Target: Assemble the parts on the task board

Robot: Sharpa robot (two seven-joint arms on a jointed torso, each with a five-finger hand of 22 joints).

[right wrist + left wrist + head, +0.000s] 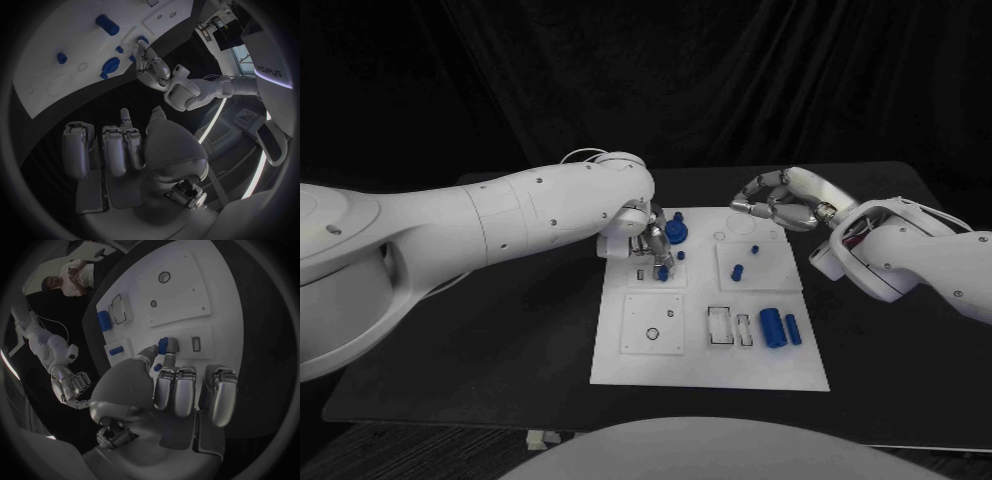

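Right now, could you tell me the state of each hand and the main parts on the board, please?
left hand: pinching a small blue part over the task board
right hand: fingers curled, holding nothing, beside the board
blue cylinder: lying flat
blue knob: standing upright

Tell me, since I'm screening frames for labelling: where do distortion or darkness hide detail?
Head view: straight and even, the board bright, black table and backdrop merging. Left wrist view: fisheye bends the board's edges; rim dark; the left robot hand looms large. Right wrist view: same bending, the right robot hand dim, bright light streaks beside it.
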